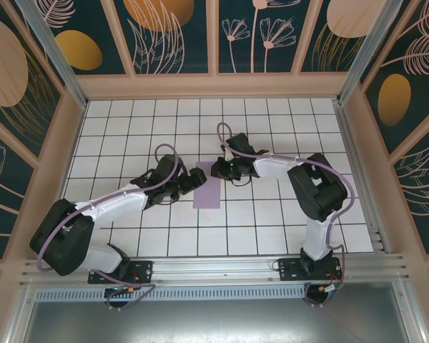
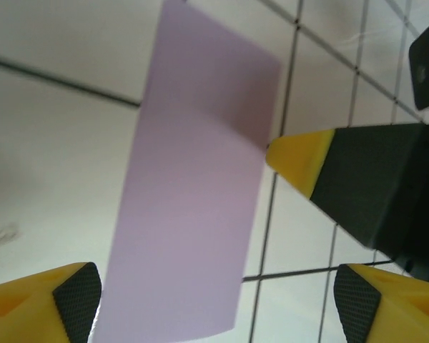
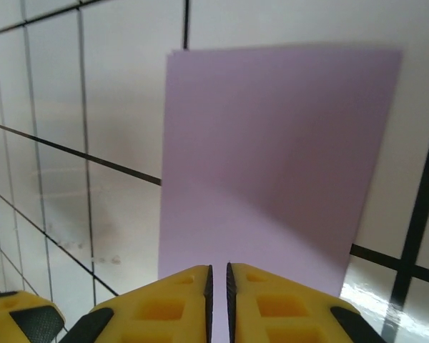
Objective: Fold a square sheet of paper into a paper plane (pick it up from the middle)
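The lavender paper (image 1: 207, 193) lies flat on the white tiled table as a narrow rectangle, about one tile wide and two long. My left gripper (image 1: 195, 179) hovers at its left edge, open; in the left wrist view the paper (image 2: 193, 200) runs between the wide-spread jaws of the left gripper (image 2: 216, 307), nearer the left finger. My right gripper (image 1: 217, 170) is at the paper's far end. In the right wrist view the right gripper (image 3: 218, 286) is shut, its tips over the paper's (image 3: 272, 157) surface. A yellow fingertip (image 2: 300, 157) of the right gripper touches the paper's right edge.
The tiled table (image 1: 272, 221) is walled by beige panels on three sides. An aluminium rail (image 1: 222, 268) runs along the near edge, with both arm bases on it. Bare tiles lie around the paper on all sides.
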Available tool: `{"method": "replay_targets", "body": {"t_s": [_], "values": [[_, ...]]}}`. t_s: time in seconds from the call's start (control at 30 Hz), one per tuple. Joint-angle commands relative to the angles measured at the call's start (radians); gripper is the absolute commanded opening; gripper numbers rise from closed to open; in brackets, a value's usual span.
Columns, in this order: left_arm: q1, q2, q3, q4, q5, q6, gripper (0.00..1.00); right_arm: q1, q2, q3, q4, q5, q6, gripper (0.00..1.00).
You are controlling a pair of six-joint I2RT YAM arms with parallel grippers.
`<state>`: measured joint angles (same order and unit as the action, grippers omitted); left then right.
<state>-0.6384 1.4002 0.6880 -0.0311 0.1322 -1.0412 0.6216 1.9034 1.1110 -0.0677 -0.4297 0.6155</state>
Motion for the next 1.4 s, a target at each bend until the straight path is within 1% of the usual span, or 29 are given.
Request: {"method": "replay_targets", "body": {"t_s": [0.0,0.17,0.33,0.57,0.73,0.93,1.07,1.23,1.37], "values": [[0.001,-0.011,-0.053,-0.002,0.057,-0.044,0.87,0.005,0.046,0.024,-0.012,0.049,0.050,0.18],[0.003,0.002,-0.089,0.047,0.135,-0.063,0.88,0.004,0.079,0.001,-0.028,0.089,0.075,0.18],[0.001,-0.009,-0.115,0.085,0.183,-0.074,0.88,0.004,0.090,-0.022,-0.049,0.119,0.085,0.18],[0.002,0.001,-0.119,0.083,0.187,-0.084,0.88,0.003,0.108,-0.047,-0.039,0.115,0.083,0.17],[0.000,0.034,-0.101,0.105,0.229,-0.087,0.84,0.003,0.115,-0.057,-0.017,0.111,0.084,0.16],[0.002,0.070,-0.072,0.062,0.212,-0.070,0.86,0.001,0.119,-0.068,-0.016,0.098,0.069,0.14],[0.001,0.090,-0.096,0.137,0.251,-0.099,0.86,-0.003,0.123,-0.064,-0.024,0.091,0.054,0.14],[0.002,0.074,-0.107,0.160,0.248,-0.113,0.84,-0.003,0.118,-0.063,-0.030,0.099,0.046,0.12],[0.001,0.081,-0.110,0.217,0.284,-0.117,0.78,-0.002,0.108,-0.065,-0.029,0.105,0.046,0.11]]}}
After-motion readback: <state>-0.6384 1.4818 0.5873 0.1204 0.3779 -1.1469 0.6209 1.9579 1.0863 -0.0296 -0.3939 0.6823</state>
